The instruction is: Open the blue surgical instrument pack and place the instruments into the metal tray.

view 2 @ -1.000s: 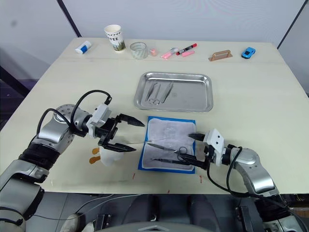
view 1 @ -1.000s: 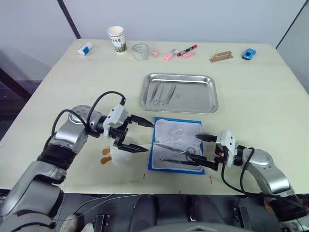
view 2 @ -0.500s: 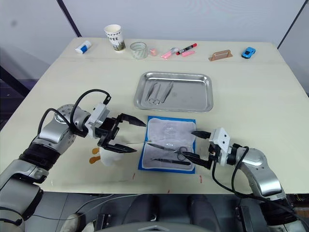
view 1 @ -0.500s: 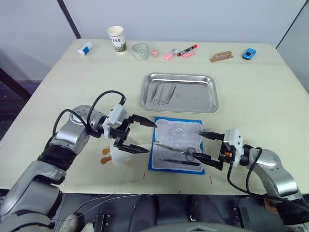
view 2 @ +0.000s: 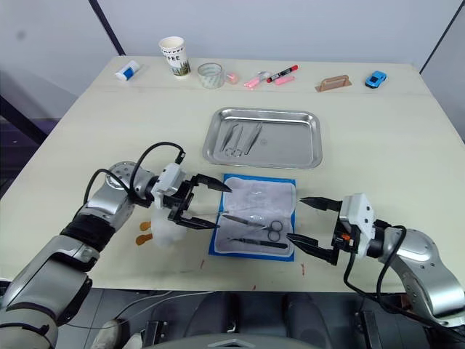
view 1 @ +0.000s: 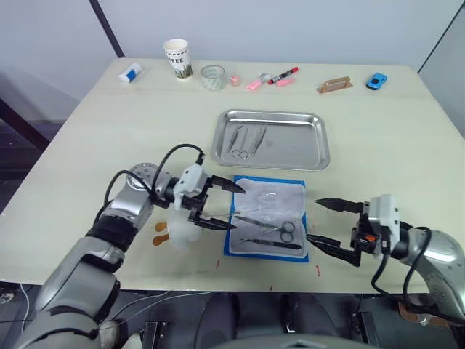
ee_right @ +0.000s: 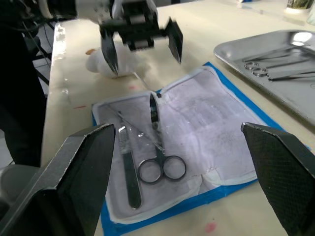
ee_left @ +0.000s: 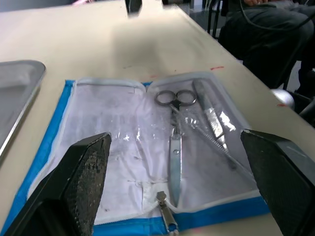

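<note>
- The left gripper (view 1: 224, 206) hovers at the left edge of the blue surgical instrument pack (view 1: 268, 217), its two black fingers spread wide with nothing between them, one tip over the pack's far left corner and the other near the middle of the left edge.
- The right gripper (view 1: 324, 225) sits just off the pack's right edge, raised above the table (view 1: 109, 138), also spread wide and empty, with its near finger close to the pack's near right corner.
- The pack lies flat and unfolded between the two grippers, pale lining up, blue border all round, its zip pull at the left edge.
- On the near half of the lining lie the instruments (ee_left: 175, 135) still to be moved: scissors (ee_right: 160, 158) with ring handles toward the right gripper, and beside them a slim flat tool and a thin probe-like one, apparently under a clear strip.
- The metal tray (view 1: 272, 138) stands just beyond the pack's far edge and already holds a few slim tools in its left part.
- Handling, as a judgement: the steel tools look stiff, light, smooth and low-lying, so they could slip from a loose pinch; the scissors seem best taken across the shank just below the rings.
- The pouch is soft fabric and may lift or slide with a tool, so pinning one edge would likely help.
- A cup, pens and small items line the table's far side, well beyond the tray.
</note>
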